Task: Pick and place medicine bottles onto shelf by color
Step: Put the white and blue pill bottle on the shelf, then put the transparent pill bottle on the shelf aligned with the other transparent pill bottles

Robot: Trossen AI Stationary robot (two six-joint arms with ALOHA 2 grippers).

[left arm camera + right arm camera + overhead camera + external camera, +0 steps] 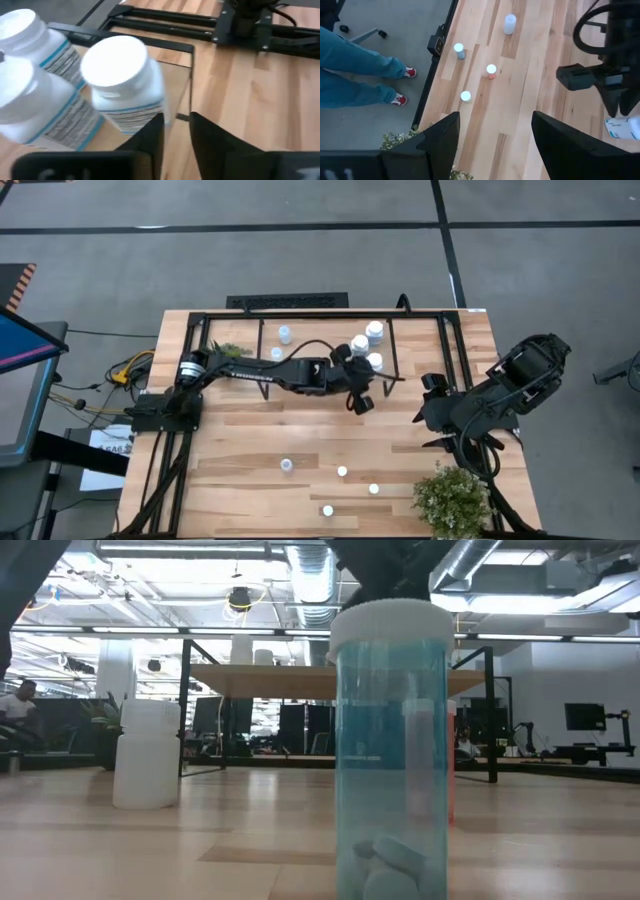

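The left gripper [176,117] sits at the centre of the high view. Its claw is pinched shut with nothing visible between the fingers, and the tips are just beside the nearest white bottle [122,82]. That bottle stands with two other white bottles [368,336] on the shelf [420,340], just right of centre in the upper half of the high view. This looks like the end of a placement, so the claw should go on towards the shelf to nudge the near bottle. Any sideways swing risks a finger clipping the near bottle and toppling it into its neighbours. All three white bottles are upright, with the long axis vertical, caps up and label bands running round the body. Four small bottles [342,471] wait on the table in the lower centre, also upright. The right gripper [495,120] idles at the right edge, spread wide and empty.
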